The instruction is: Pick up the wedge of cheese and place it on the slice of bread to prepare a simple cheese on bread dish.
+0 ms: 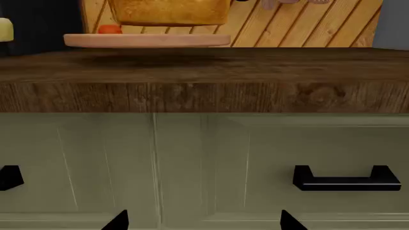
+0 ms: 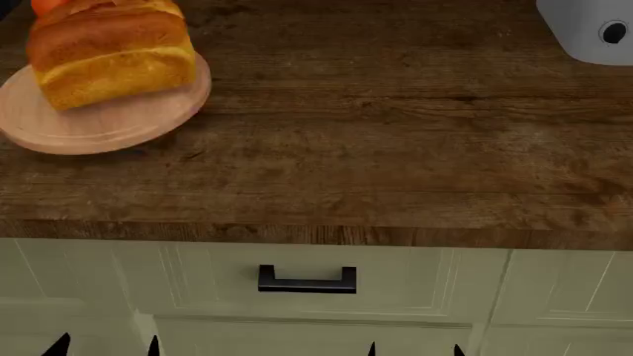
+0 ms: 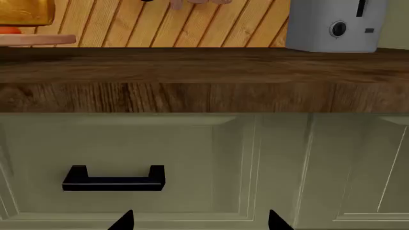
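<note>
Cheese wedge (image 1: 5, 29), pale yellow, sits far off beside the round wooden board (image 2: 99, 122) holding the bread loaf (image 2: 109, 55). Both grippers hang below the wooden countertop (image 2: 396, 148), left gripper (image 2: 104, 345) and right gripper (image 2: 413, 348) with fingertips apart.

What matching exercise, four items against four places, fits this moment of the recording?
Items:
1. bread
2. round wooden board
3. grey appliance
4. black drawer handle

Places:
A. far right corner of the counter in the head view
B. on the cabinet front below the counter edge
C. flat on the counter at the left, under the loaf
D. resting on top of the board

Pairs: 1-D, 2-C, 3-A, 4-B
</note>
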